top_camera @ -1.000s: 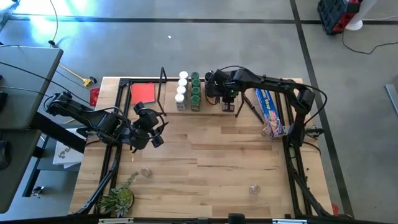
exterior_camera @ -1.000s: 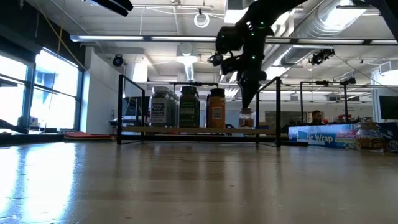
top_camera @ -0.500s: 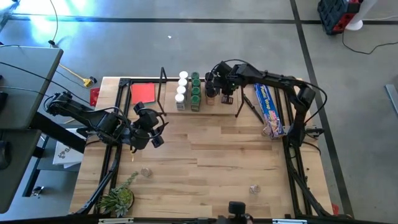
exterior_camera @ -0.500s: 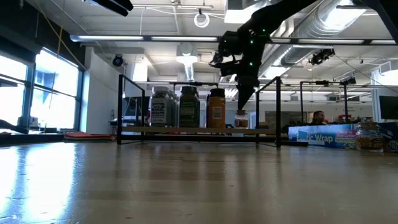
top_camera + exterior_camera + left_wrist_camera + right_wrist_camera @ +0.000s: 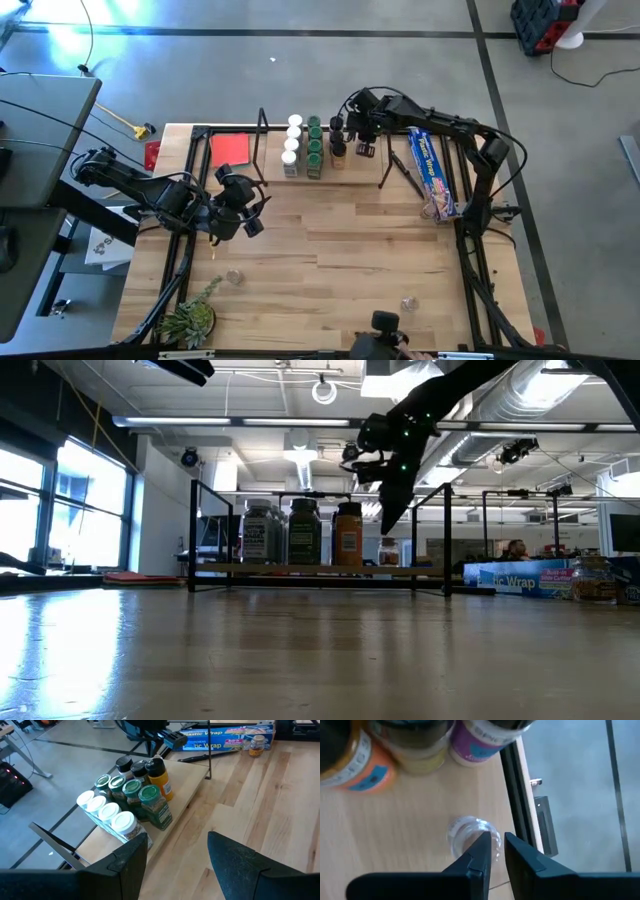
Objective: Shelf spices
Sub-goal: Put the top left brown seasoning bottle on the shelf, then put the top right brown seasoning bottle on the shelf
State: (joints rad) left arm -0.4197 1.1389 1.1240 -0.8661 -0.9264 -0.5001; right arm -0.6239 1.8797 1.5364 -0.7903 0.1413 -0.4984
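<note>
And there was the right gripper (image 5: 358,122), up over the shelf (image 5: 300,172) at the far edge of the worktop (image 5: 350,250), its fingers (image 5: 475,862) drawn nearly together with only a narrow slit between them and nothing caught in it. Just beneath the tips, a small clear-topped jar (image 5: 470,836) stood on the shelf's wooden board, close to the black rail at the board's edge; whether the tips were touching its lid, I could not tell. From table height the gripper hung tilted above that little jar (image 5: 389,551), which sat just right of an orange-labelled bottle (image 5: 348,535).

The spices (image 5: 303,147) stood packed in rows on the shelf: white tops, then green, then dark caps next to the gripper.

The left gripper (image 5: 240,205) sat well back near the left edge of the worktop, fingers (image 5: 130,860) spread apart and empty, facing the rows of jars.

Two loose jars lay near the front edge, one by a green plant (image 5: 190,318). A blue box (image 5: 432,170) lay along the right side, a red square (image 5: 230,150) at the far left corner.
</note>
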